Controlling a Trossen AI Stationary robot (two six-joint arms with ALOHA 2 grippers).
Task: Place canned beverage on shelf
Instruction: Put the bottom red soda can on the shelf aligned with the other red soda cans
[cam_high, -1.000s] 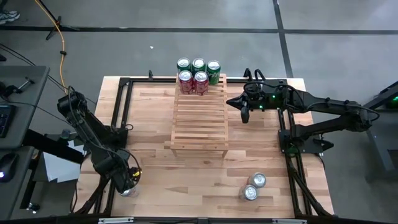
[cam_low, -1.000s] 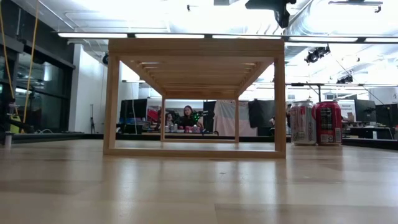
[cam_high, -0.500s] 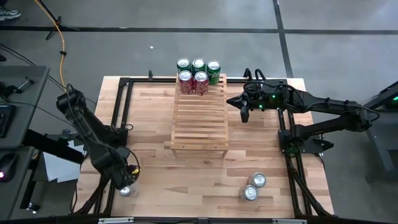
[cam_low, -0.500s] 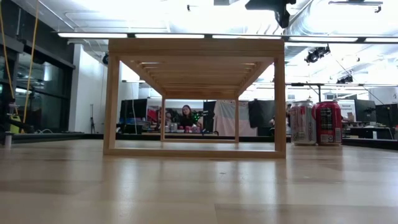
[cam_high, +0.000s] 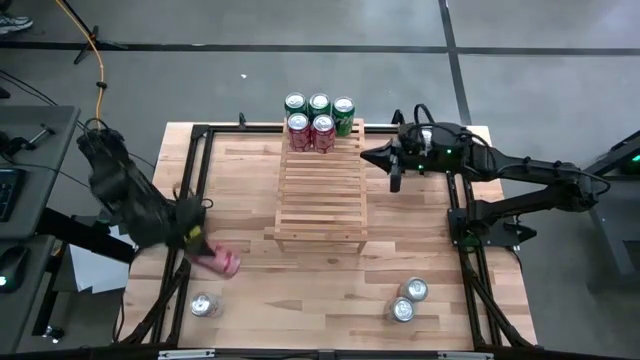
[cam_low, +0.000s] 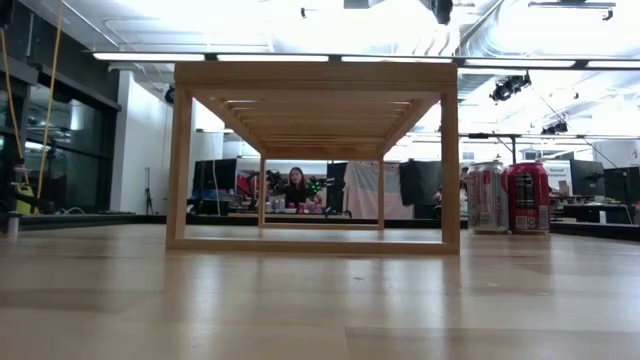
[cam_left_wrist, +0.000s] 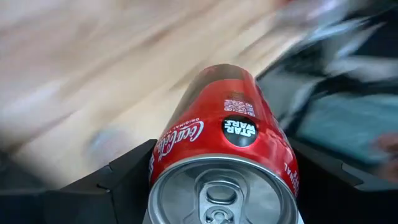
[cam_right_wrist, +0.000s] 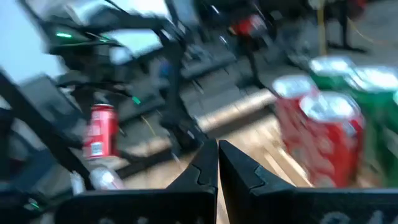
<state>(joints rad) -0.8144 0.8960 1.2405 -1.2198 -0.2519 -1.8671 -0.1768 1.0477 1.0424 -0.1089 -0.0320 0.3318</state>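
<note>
The high cam sits right over the worktop (cam_high: 250, 290) looking straight down, so you get the whole surface, both arms and a strip of floor around it. The low cam is down at worktop level, looking flat across through the legs of the shelf (cam_low: 312, 75) into the room behind. Both catch the shelf (cam_high: 320, 190). The left wrist cam is jammed up close to a red can (cam_left_wrist: 227, 146), lid toward the lens. The right wrist cam looks out past its own fingers (cam_right_wrist: 205, 165) toward the cans on the shelf (cam_right_wrist: 317, 137), which the high cam also sees.
</note>
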